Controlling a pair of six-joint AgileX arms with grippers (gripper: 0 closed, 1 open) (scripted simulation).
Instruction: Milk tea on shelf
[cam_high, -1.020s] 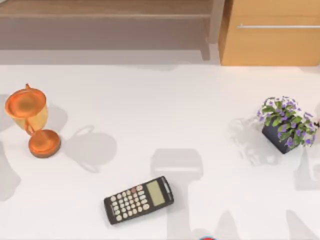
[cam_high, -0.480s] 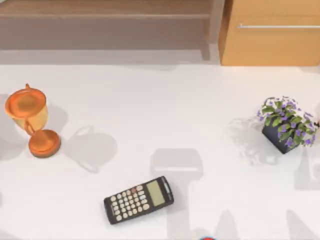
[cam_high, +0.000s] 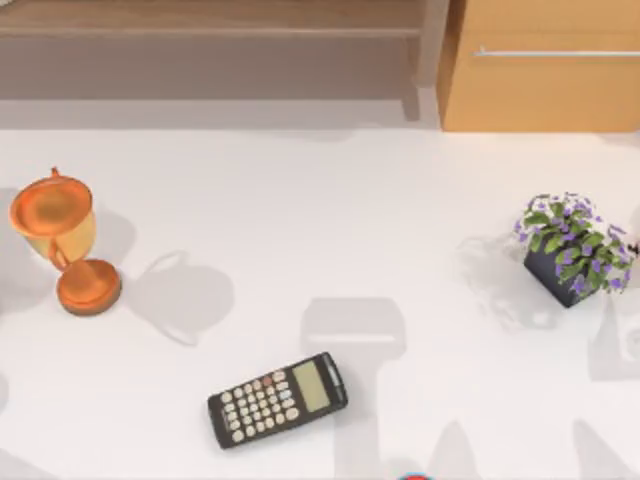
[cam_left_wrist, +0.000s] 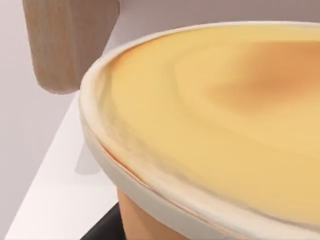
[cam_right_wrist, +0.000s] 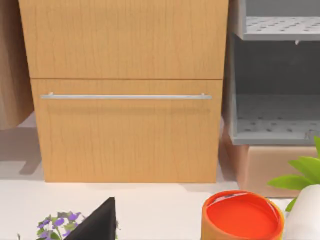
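Close under the left tool sits the milk tea (cam_left_wrist: 215, 125).

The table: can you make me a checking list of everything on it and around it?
Surface: white table, bare in the middle.
Job's things: brown shelf along the back edge; a cup with a cream lid, probably the milk tea, close under the left wrist camera.
Clutter: orange trophy at left, calculator near the front, purple flower pot at right, orange cup.
Claws: a dark tip of the right claw, in the right wrist view.
Cables: nothing seen.
Surroundings: light-wood drawer cabinet right of the shelf; grey rack beside it.
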